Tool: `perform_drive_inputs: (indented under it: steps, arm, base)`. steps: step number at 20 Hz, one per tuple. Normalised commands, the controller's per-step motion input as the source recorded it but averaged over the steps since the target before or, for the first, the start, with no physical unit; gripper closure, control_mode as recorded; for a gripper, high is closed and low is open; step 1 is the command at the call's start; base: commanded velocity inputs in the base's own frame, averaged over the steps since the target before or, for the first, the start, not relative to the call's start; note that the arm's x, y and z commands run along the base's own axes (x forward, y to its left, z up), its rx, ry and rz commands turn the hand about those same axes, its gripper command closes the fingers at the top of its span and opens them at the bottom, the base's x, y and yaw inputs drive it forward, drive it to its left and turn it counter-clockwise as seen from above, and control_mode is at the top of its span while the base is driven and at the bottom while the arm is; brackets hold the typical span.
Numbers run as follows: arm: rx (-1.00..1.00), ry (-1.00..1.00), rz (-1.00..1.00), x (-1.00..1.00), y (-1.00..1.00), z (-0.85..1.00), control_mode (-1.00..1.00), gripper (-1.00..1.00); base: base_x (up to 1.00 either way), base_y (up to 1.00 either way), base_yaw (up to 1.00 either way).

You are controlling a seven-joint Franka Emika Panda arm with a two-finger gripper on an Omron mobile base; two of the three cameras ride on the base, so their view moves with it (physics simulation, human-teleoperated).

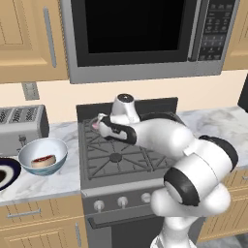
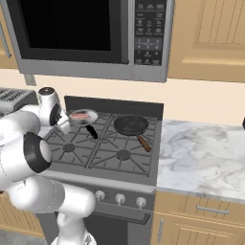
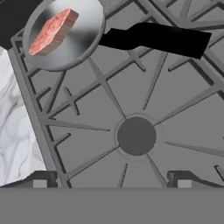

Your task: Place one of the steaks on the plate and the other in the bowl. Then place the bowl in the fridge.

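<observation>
The white arm folds forward from its base, elbow bent high, wrist turned down. The gripper points straight downward, its two dark fingertips spread wide apart, with nothing between them.

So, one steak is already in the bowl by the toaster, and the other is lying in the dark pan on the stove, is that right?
Not quite. The only steak lies in the shallow silver pan, not the dark pan, which holds nothing; the right base view shows both. The food in the bowl by the toaster is not a steak.
</observation>
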Motion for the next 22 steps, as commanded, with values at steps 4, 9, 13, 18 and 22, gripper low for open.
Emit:
perform_drive_inputs:
  steps: [4, 9, 13, 18, 22]
  arm:
    - [-0.01, 0.02, -0.08, 0.79, 0.0, 0.0, -1.0, -1.0]
    - [0.0, 0.02, -0.06, 0.72, 0.0, -0.01, -1.0, -1.0]
    - [0.0, 0.01, -0.04, 0.58, 0.0, 0.0, -1.0, -1.0]
    - [0.0, 0.05, -0.05, 0.49, 0.0, -0.04, -1.0, -1.0]
    - [0.0, 0.02, -0.1, 0.46, 0.0, -0.07, -1.0, -1.0]
  base:
    - [0.0, 0.0, 0.0]
    - [0.0, 0.0, 0.0]
    - [0.0, 0.0, 0.0]
    - [0.0, 0.0, 0.0]
    - [0.0, 0.0, 0.0]
